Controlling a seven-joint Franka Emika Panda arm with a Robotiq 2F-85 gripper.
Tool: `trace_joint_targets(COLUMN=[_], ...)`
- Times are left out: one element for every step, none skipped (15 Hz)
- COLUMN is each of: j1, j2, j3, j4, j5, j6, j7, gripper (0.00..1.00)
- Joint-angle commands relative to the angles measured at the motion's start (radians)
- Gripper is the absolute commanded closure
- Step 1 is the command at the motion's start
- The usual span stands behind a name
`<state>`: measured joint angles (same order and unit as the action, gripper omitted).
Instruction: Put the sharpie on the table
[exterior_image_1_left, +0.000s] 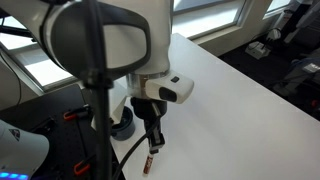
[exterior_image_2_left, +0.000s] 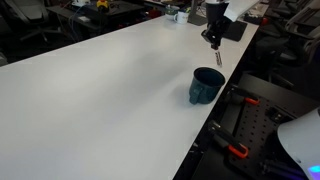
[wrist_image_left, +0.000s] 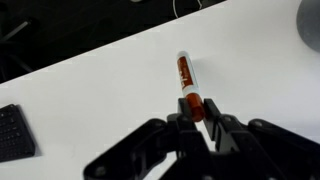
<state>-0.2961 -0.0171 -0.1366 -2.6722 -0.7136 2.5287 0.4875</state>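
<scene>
Near the far right edge of the large, smooth white table, the robot's black two-finger gripper hangs with the slim reddish-brown sharpie with its pale end in its grip. In the wrist view the jaws are drawn narrow around one end of the pen, and the rest of the barrel sticks out beyond the fingertips over the white top. I cannot tell whether the free end touches the surface. A round dark blue-black cup stands nearer along the same edge, apart from the pen.

The main risk, as I judge it, is the edge. A round barrel let go close to it could roll off to the floor, especially if it is released while tilted or from any height, since it would bounce and then roll. The hold is also only on the pen's end, so it could pivot or slip out between the pads early.

Small white marks run along the barrel, but they are too blurred to read as a brand or words.
</scene>
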Motion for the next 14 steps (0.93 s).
trace_joint_targets(j1=[0.037,0.044,0.051,0.058,0.065,0.071,0.073,0.078,0.082,0.084,0.085,0.085,0.085,0.085], j2=[0.056,0.069,0.082,0.094,0.106,0.116,0.088,0.099,0.107,0.112,0.114,0.114,0.114,0.114], j3=[-0.028,-0.032,-0.037,-0.041,-0.045,-0.049,-0.056,-0.059,-0.061,-0.061,-0.061,-0.061,-0.062,-0.062], j4=[0.027,0.031,0.034,0.037,0.039,0.042,0.027,0.030,0.033,0.036,0.037,0.038,0.038,0.039], j5=[-0.051,-0.054,-0.055,-0.049,-0.044,-0.041,-0.022,-0.021,-0.020,-0.020,-0.020,-0.020,-0.020,-0.020], j6=[0.043,0.054,0.065,0.080,0.089,0.099,0.074,0.081,0.084,0.085,0.085,0.085,0.085,0.085], j7=[0.061,0.070,0.077,0.073,0.071,0.074,0.032,0.037,0.042,0.043,0.043,0.043,0.043,0.043], gripper=[0.83,0.55,0.56,0.53,0.48,0.41,0.57,0.50,0.42,0.41,0.41,0.41,0.41,0.41])
